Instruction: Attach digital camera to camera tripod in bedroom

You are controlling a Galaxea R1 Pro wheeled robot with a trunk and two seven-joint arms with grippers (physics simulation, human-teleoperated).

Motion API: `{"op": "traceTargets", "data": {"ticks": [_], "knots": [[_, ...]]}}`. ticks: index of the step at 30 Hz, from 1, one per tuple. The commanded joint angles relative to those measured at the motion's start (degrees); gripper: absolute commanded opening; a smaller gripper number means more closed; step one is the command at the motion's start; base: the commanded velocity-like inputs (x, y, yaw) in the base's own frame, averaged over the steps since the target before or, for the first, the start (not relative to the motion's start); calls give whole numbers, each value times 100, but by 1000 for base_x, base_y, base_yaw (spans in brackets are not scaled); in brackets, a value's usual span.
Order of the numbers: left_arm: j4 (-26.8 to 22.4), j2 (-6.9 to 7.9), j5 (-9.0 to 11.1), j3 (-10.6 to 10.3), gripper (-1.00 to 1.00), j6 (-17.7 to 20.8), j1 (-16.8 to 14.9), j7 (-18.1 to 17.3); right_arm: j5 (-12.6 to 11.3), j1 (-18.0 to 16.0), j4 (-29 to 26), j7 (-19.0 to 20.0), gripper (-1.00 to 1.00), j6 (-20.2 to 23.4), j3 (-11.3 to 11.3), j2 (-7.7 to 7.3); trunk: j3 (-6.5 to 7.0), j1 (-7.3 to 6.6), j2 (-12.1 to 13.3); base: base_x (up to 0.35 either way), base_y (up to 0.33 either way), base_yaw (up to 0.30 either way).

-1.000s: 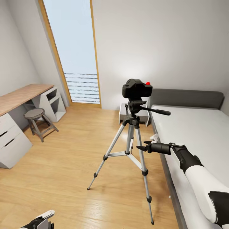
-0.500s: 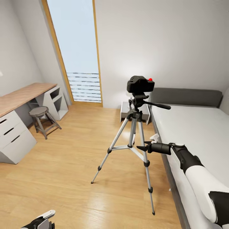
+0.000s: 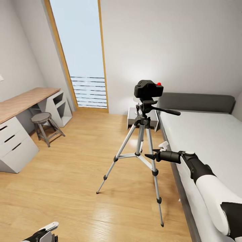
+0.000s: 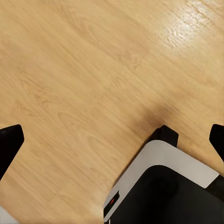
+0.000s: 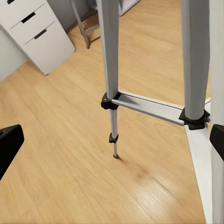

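The camera (image 3: 149,88), black with a red dot on top, sits on the head of the tripod (image 3: 143,141), which stands on the wood floor (image 3: 74,168) in the middle of the room, just left of the bed (image 3: 205,141). The tripod's long black handle sticks out to the right toward the grey headboard (image 3: 196,103). The right gripper (image 3: 152,155) hangs beside the tripod's right leg, about halfway up it and well below the camera, holding nothing; in the right wrist view its fingers (image 5: 9,142) sit at the far edges of the picture, spread wide, with the silver legs and a black joint between them. The left gripper (image 3: 45,232) is low at the near left, over bare floor; in the left wrist view its fingers (image 4: 10,142) are also spread wide and empty, above the floor and part of the robot's base (image 4: 163,186). At the far left stand a wood-topped table (image 3: 23,101) with white drawers (image 3: 13,144) and a round stool (image 3: 42,118) beside it. A tall wood-framed window (image 3: 79,50) is at the left of the far wall.
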Motion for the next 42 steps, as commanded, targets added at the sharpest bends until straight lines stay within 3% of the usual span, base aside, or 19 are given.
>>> {"op": "traceTargets", "data": {"ticks": [1,19,26,30,37,42], "knots": [[0,0,37,-48,100,24,-5,15,40,-4,-9,25,100,32,-19,3,-10,3,-10,0,0,0],[2,-12,39,-48,100,25,-5,18,19,-4,127,-181,100,45,-25,-27,-10,3,-10,0,0,0],[0,-22,37,-48,100,15,-5,8,-7,-4,891,-807,100,6,-34,-73,-10,3,-10,0,0,0],[4,-35,37,-48,100,16,-5,6,-8,-4,1593,-1221,100,-33,-30,-101,-10,3,-10,0,0,0],[1,-66,37,-48,100,16,-5,-1,15,-4,2683,-1483,100,-79,-27,-285,-10,3,-10,0,0,0],[2,-112,37,-48,100,17,21,-3,21,26,3088,-1546,100,-191,-17,-451,-10,3,-10,0,0,0]]}}
